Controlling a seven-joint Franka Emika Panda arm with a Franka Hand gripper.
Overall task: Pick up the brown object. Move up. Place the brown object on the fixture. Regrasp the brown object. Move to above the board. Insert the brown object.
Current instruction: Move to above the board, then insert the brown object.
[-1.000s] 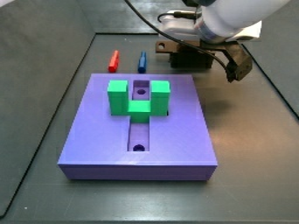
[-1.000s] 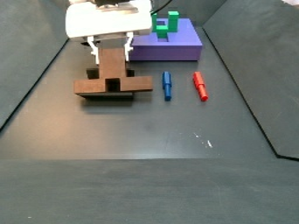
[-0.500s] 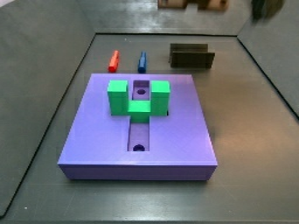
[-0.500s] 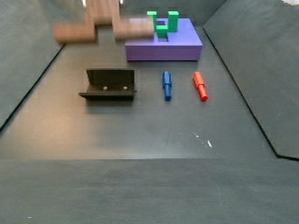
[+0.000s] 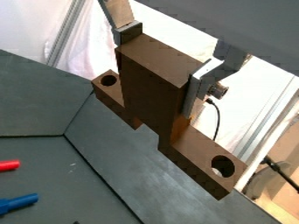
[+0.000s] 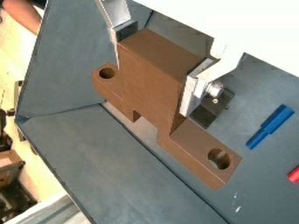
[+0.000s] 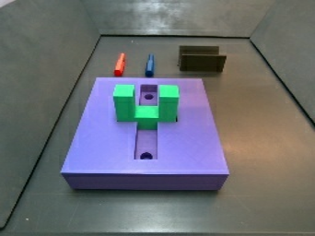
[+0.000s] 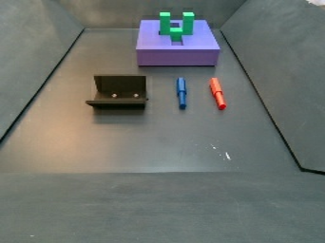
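Observation:
My gripper (image 5: 163,61) is shut on the brown object (image 5: 158,92), a tan-brown bar with a round hole in each side lug. Both wrist views show this, the silver fingers (image 6: 201,80) clamping its thick middle block (image 6: 152,83). It hangs high above the dark floor. Neither the gripper (image 6: 162,57) nor the brown object shows in either side view. The fixture (image 7: 202,59) stands with nothing in it beyond the far end of the board (image 7: 187,138). In a side view the fixture (image 8: 118,92) sits left of the pegs, and the board (image 8: 200,49) lies at the back.
A green U-shaped block (image 7: 145,101) stands on the board over its central slot. A red peg (image 7: 121,64) and a blue peg (image 7: 150,64) lie side by side next to the fixture. The blue peg (image 6: 268,128) also shows below the gripper. Dark walls ring the floor.
The gripper has risen with the brown object, lifting it off the fixture and out of both side views. The fixture now stands bare.

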